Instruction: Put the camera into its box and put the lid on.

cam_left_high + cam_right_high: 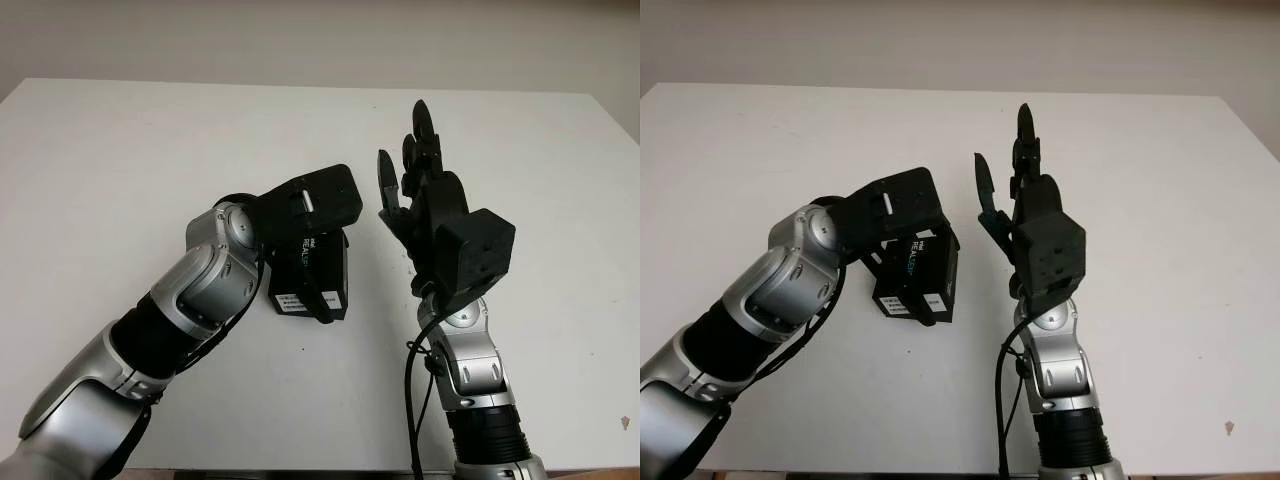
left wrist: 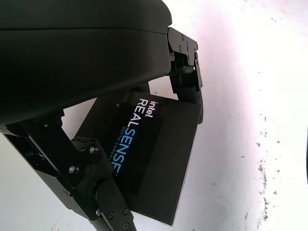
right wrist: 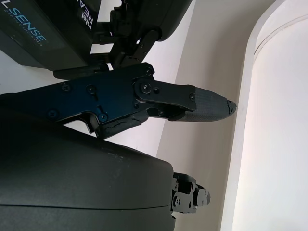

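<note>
Near the middle of the white table sits a black box with its lid on, the top printed with "intel REALSENSE" in white and blue lettering, and white labels on the side that faces the robot. Directly over that box is the left hand, reaching in from the bottom left on a silver and black arm; its black shell covers the box's far part in the head views. From the left wrist view, the box lid lies flat under the hand, with one finger coming down at one edge of the box and another finger linkage at the opposite edge, so the fingers straddle it; whether they actually press on the box I cannot tell. Just beside the box, on its right, the right hand is held upright above the table, open and holding nothing, its fingers pointing toward the far edge. It stands apart from the box and from the left hand. The camera itself cannot be seen outside the box.
</note>
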{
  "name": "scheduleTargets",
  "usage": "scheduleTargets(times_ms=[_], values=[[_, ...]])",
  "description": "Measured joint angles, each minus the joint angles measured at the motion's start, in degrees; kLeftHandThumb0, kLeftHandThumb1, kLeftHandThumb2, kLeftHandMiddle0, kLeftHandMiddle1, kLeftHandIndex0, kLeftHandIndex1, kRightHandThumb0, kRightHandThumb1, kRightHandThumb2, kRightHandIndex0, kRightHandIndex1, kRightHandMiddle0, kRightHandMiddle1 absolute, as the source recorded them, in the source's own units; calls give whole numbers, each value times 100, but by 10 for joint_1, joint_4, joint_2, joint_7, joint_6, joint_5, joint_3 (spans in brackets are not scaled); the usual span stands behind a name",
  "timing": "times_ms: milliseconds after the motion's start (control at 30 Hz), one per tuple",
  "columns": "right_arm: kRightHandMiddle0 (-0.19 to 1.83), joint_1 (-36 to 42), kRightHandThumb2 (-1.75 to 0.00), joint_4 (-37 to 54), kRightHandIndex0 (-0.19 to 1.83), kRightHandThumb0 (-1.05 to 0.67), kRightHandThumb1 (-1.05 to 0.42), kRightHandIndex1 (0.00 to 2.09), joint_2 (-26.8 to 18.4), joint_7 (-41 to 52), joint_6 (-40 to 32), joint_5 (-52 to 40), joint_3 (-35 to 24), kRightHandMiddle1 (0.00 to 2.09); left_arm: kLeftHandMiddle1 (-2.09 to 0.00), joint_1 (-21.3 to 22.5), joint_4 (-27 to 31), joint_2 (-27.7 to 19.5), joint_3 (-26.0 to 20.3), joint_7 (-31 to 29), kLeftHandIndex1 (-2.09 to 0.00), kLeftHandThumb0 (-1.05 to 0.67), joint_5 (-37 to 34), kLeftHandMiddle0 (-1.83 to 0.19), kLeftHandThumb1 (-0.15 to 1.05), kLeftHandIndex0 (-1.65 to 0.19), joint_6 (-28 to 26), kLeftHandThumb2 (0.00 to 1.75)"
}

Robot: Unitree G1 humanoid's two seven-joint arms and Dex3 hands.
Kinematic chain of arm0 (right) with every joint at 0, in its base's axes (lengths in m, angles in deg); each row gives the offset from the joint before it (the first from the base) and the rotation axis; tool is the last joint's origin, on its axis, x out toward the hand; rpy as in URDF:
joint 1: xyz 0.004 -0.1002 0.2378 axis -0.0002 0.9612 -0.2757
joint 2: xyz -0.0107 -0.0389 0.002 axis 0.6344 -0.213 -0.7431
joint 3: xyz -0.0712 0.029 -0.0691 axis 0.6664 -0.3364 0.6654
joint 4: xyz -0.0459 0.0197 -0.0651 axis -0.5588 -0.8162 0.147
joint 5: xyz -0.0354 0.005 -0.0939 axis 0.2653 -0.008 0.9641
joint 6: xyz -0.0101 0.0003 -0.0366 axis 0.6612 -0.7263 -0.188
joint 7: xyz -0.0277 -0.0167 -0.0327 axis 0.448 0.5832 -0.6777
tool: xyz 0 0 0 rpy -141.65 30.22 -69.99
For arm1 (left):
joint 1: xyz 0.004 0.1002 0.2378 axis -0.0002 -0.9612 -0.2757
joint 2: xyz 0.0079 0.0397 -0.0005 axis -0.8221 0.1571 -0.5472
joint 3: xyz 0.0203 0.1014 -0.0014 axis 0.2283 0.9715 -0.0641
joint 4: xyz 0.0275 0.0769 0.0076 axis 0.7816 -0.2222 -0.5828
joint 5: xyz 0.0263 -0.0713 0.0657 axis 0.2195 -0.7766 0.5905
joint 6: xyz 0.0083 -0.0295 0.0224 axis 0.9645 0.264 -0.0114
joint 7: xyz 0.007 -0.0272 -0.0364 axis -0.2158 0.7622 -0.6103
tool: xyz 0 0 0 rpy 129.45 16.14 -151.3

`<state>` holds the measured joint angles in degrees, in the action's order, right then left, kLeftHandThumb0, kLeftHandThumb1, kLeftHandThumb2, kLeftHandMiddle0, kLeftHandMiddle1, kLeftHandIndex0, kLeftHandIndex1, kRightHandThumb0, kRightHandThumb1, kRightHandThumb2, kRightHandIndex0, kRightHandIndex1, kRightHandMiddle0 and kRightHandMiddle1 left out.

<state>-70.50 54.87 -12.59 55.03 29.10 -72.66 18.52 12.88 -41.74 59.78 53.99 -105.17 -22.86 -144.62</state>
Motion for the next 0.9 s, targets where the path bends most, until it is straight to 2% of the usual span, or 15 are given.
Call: scheduleTargets(times_ms=[67, 100, 133, 167, 233, 267, 333, 367, 500, 633, 900], values=[[-5, 0, -52, 0, -6, -71, -105, 6, 1, -1, -1, 1, 0, 11, -170, 0, 3, -3, 5, -2, -155, -22, 7, -16, 93, -27, 5, 5], [-5, 0, -52, 0, -6, -71, -105, 6, 1, -1, -1, 0, 0, 11, -168, 0, 6, -6, 9, -4, -151, -23, 11, -11, 93, -20, 10, 5], [-5, 0, -52, 0, -6, -71, -105, 6, 1, -1, -1, 0, 0, 10, -158, 0, 9, -10, 14, -9, -135, -30, 15, 2, 94, -1, 15, 6], [-5, 0, -52, 0, -5, -71, -105, 6, 1, -1, -1, 0, 0, 10, -142, 1, 15, -18, 24, -19, -114, -34, 21, 10, 96, 9, 24, 6], [-5, 0, -51, 0, -5, -73, -105, 6, 1, -1, -1, 0, 0, 10, -119, 9, 30, -41, 52, -56, -64, -48, 36, 17, 102, 16, 49, 8], [-5, 0, -51, 0, -5, -73, -105, 6, 1, -1, -1, -1, -1, 10, -57, 14, 39, -52, 73, -79, -27, -58, 49, 18, 103, 18, 58, 19], [-4, 0, -51, -1, -5, -73, -105, 6, 1, 0, -1, -2, -1, 10, -18, 23, 52, -67, 103, -112, -7, -66, 78, 19, 104, 19, 68, 27], [-4, 0, -51, -2, -5, -74, -105, 6, 1, 0, -1, -2, -2, 10, -7, 27, 57, -72, 112, -124, -3, -69, 92, 19, 105, 19, 74, 35], [-3, 0, -51, -7, -4, -74, -105, 6, 1, 0, -1, -2, -2, 9, 0, 27, 66, -74, 126, -137, 0, -73, 134, 19, 105, 19, 106, 49], [-3, 0, -51, -8, -5, -72, -105, 6, 2, -2, -1, -1, -1, 9, 0, 12, 65, -73, 131, -133, 0, -77, 168, 19, 105, 19, 170, 62], [-4, 0, -52, -7, -7, -69, -105, 5, 7, -6, -4, -14, -11, 7, 0, -30, 59, -62, 121, -117, 0, -79, 221, 19, 105, 19, 250, 65]])
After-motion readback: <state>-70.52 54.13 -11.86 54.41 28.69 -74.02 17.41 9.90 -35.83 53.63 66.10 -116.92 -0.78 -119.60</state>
